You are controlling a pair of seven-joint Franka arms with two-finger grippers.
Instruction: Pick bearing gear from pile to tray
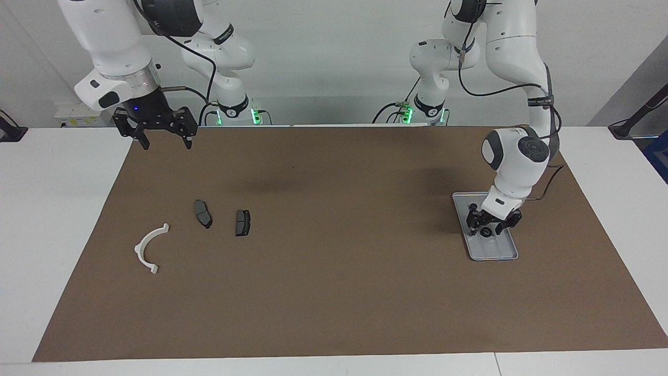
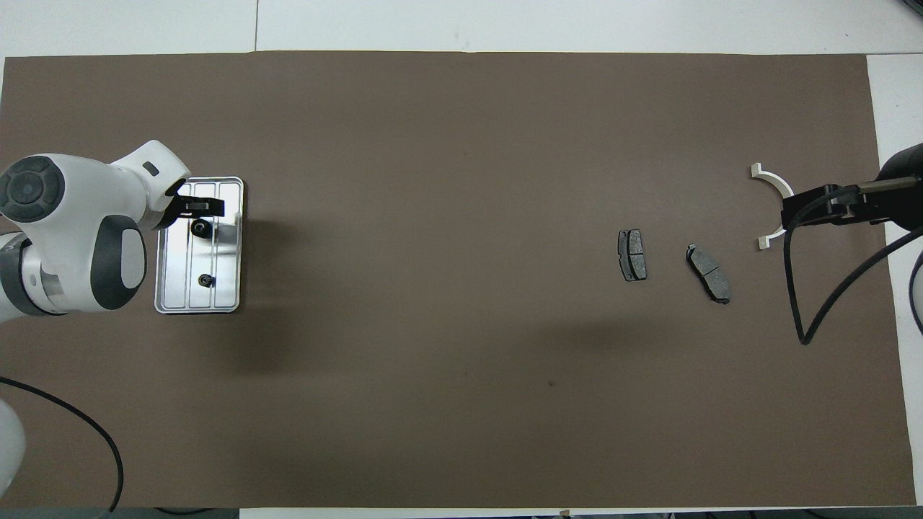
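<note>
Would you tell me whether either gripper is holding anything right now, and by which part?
Nothing is held. The left gripper hangs open over the tray, a black ring lying free below it. The right gripper waits open and empty.

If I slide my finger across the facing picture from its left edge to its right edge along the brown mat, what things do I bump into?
White curved piece → first brake pad → second brake pad → metal tray with the left gripper open over it.
</note>
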